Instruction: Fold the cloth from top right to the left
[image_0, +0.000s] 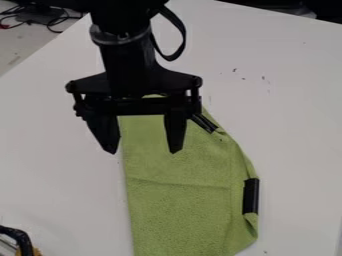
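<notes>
A white table (53, 175) spreads beneath everything. The green cloth (180, 210) lies on it, from mid-view down to the bottom edge, faintly creased across. The black gripper (142, 151) hangs over the cloth's upper end, fingers spread wide with nothing between them. Two black strips (250, 196) sit along the cloth's right side.

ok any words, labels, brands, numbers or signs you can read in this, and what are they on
There are none that can be read.
Green cloth: no lettering, and none on the black strip at its right edge.
Black tool: no legible print.
White table: the small dark specks are too small to make out, but do not read as letters or numbers.
</notes>
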